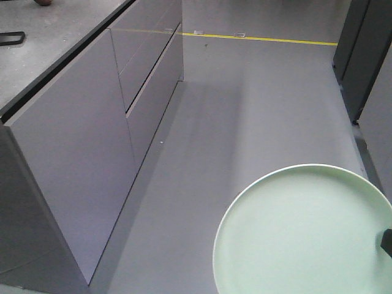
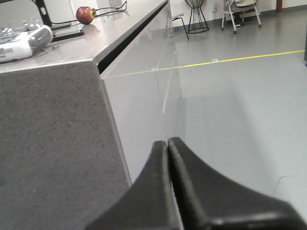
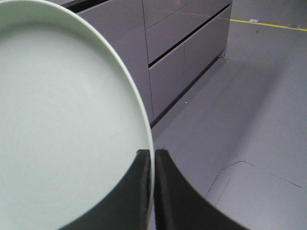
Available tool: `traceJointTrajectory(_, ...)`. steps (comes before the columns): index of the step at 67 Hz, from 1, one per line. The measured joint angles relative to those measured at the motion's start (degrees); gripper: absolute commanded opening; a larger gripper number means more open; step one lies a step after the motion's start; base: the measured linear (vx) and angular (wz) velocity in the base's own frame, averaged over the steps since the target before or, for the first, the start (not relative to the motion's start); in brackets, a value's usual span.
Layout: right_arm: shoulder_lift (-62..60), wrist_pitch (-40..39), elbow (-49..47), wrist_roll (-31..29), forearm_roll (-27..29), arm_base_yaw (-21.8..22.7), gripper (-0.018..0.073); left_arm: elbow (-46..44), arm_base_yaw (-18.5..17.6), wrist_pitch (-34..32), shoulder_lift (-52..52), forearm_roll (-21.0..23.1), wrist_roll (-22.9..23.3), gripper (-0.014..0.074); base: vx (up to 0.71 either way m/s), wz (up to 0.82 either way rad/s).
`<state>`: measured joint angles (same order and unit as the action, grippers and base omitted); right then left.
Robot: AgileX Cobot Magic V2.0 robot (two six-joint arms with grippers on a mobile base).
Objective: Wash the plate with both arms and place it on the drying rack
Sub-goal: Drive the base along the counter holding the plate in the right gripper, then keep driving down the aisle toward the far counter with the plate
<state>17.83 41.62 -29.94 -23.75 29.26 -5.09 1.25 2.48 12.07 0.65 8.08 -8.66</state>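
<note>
The grey floor (image 1: 257, 110) filled most of the front view, crossed far off by a yellow line (image 1: 263, 39). Along its left side ran the counter (image 1: 43, 49), dark-topped, with plain grey drawer and door fronts (image 1: 79, 171) below. No sink and no drying rack showed in any view.

The plate (image 1: 300, 239) was not on the counter. It hung in the air over the floor, out from the counter's front face and well apart from it, with its pale green face turned up towards the front camera. It looked clean and dry, though a fine film could not be ruled out.

The right pincer (image 3: 152, 158) was pinching the plate by its rim, one finger on each side of the edge; in the front view only a black scrap of it showed at the plate's right edge. The left pincer (image 2: 167, 146) was pressed together on nothing, near the counter's near corner. A red apple (image 2: 85, 14) sat far back on the countertop.

Judged from this, the task was at its carrying stage: the plate was in hand but washing had not started. The next move would call for bringing the plate to the sink, wherever it lay out of view, keeping the one-sided rim grip from slipping, and spreading the left pincer so that it could share the work.
</note>
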Motion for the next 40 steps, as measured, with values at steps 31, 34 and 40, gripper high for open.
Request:
traceJointTrajectory(31, 0.0, 0.0, 0.0, 0.0, 0.0, 0.0, -0.0004, 0.0, 0.0, 0.0, 0.0, 0.0, 0.0, -0.0006, 0.23, -0.1)
traceJointTrajectory(34, 0.0, 0.0, 0.0, 0.0, 0.0, 0.0, -0.0004, 0.0, 0.0, 0.0, 0.0, 0.0, 0.0, -0.0006, 0.22, -0.11)
traceJointTrajectory(40, 0.0, 0.0, 0.0, 0.0, 0.0, 0.0, -0.0004, 0.0, 0.0, 0.0, 0.0, 0.0, 0.0, -0.0006, 0.22, -0.11)
